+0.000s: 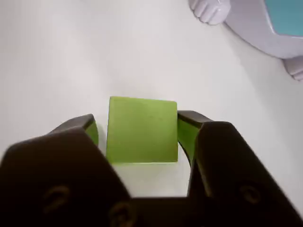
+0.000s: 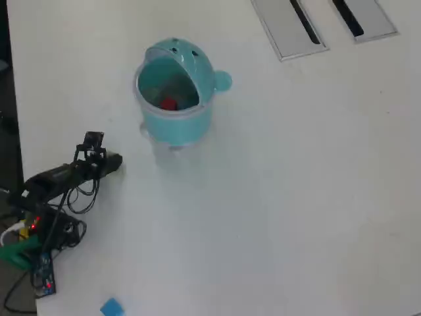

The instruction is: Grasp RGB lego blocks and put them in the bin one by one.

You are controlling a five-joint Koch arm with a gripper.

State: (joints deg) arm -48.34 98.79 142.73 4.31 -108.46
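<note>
In the wrist view, a small yellow-green plastic cube (image 1: 142, 130) is seen lying on the white worktop (image 1: 71, 56), between the two black jaws of the pincer (image 1: 137, 130). The jaws are spread to either side of the cube: the right jaw appears to lie against the cube's right face, while a thin gap is seen between the left jaw and the cube's left face. Green reflections are visible on the inner faces of both jaws. In the upper right corner, part of the pale base and small rounded feet of the round teal plastic bin (image 1: 258, 28) is shown, well apart from the cube.

In the overhead view, the bin (image 2: 174, 122) is seen standing upright on the worktop (image 2: 296, 197), its domed hood bearing two small dark dots and a round knob projecting to the right. A small red plastic cube (image 2: 168, 104) is seen inside the bin. The black arm (image 2: 62, 174) is stretched low over the worktop at the left edge, below and to the left of the bin, with its pincer end pointing right; the yellow-green cube is hidden there. A small blue plastic cube (image 2: 111, 307) lies near the bottom edge, well apart from both the arm and the bin. Two grey slotted panels (image 2: 322, 23) are set into the worktop at the upper right.
</note>
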